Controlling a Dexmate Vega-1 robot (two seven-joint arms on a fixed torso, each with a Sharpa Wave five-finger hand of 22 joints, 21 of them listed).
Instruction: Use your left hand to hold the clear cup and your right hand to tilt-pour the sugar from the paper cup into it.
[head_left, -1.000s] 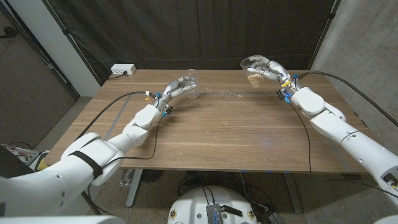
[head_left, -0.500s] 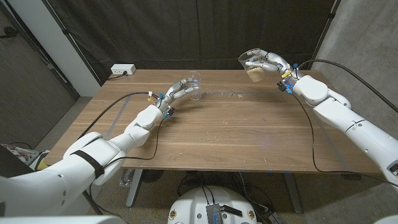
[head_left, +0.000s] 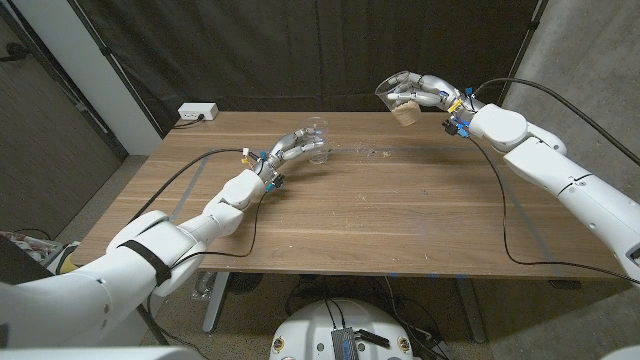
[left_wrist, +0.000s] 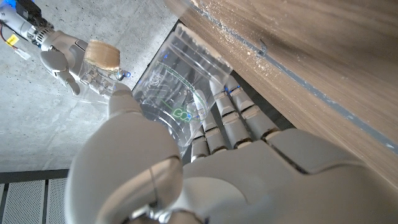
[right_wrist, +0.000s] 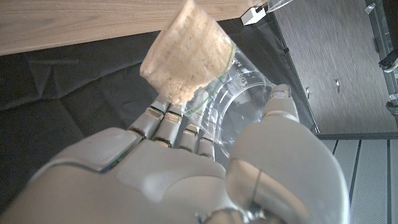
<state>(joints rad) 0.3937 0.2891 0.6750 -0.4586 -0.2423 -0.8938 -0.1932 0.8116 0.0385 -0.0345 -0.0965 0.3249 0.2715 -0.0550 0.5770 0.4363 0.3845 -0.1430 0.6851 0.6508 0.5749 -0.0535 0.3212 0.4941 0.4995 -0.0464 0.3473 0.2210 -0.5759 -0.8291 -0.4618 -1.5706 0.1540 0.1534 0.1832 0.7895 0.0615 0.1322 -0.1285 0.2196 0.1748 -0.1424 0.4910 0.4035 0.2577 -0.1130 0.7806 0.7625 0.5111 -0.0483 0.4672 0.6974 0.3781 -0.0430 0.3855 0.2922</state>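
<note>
Two cups are held; the left hand's (head_left: 292, 147) fingers (left_wrist: 231, 118) wrap the clear cup (head_left: 318, 139) held above the counter (head_left: 380, 210) near its far edge, as before; the right hand's (head_left: 425, 92) fingers (right_wrist: 174, 127) grip a clear cup of brown sugar (head_left: 400, 100), tipped leftward, now higher and nearer the other than a second ago; spilled grains (head_left: 372, 152) lie between.

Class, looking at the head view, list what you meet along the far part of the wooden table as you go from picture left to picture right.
White power strip → left robot hand gripping an empty clear plastic cup → scattered sugar grains on the table → right robot hand holding up a tilted clear cup of brownish sugar.
</note>
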